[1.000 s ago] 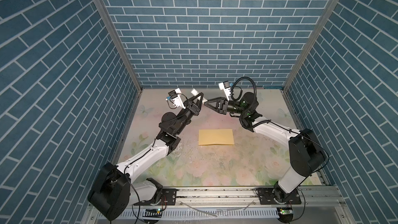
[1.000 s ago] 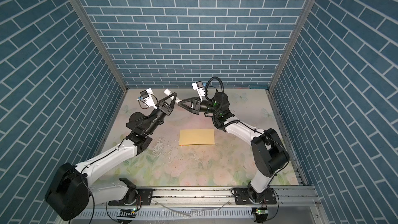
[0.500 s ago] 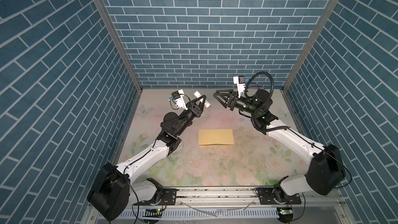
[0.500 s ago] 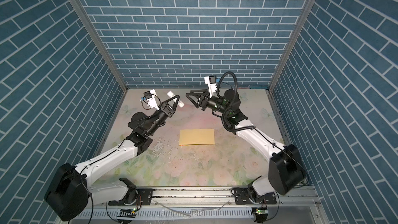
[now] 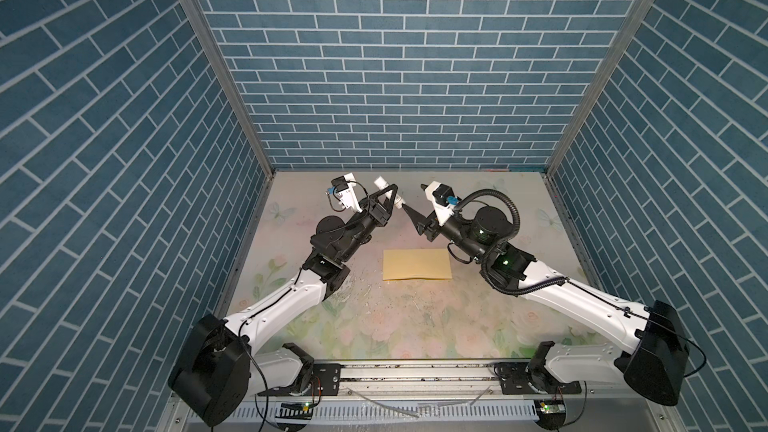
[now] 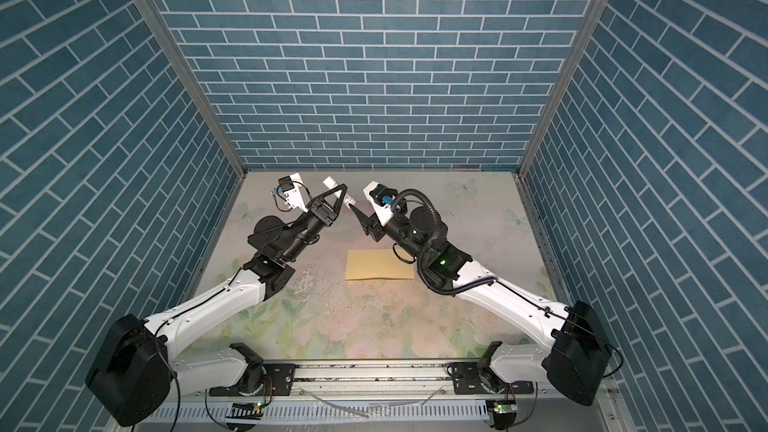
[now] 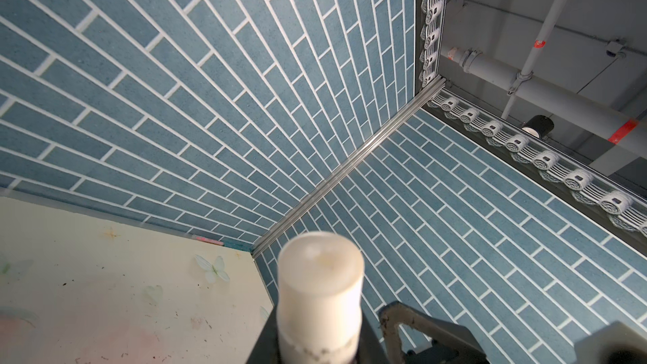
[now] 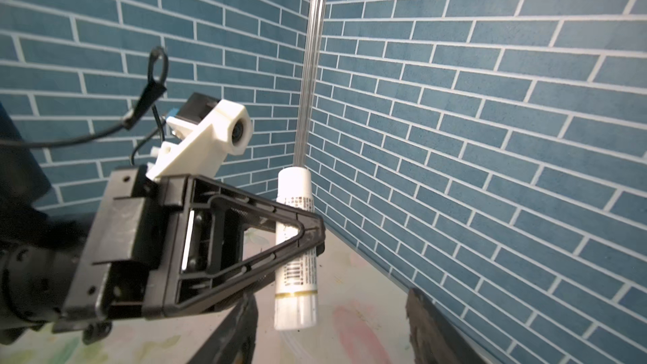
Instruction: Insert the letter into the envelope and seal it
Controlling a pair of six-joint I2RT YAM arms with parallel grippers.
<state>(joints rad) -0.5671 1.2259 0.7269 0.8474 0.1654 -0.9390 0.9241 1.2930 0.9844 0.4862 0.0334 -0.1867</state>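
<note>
Tabletop (image 5: 415, 326) with a faded floral print fills the lower middle of both top views, and two white-and-black arms reach in from the lower corners toward the centre. Flat on it, just below the centre of the frame, lies the envelope (image 5: 417, 265) (image 6: 379, 265), yellow-tan, long side across the frame, flap folded down; whether the letter is inside it cannot be told. Above the envelope, at upper centre, the left gripper (image 5: 390, 195) (image 8: 311, 236) is raised off the table and clamped on a small white glue stick (image 5: 379, 182) (image 8: 296, 274) (image 7: 320, 292), gripping it about mid-length. Facing it, the right gripper (image 8: 331, 295) stands with its jaws wide apart and nothing in them, one fingertip (image 5: 407, 211) just beside the stick's lower end.
</note>
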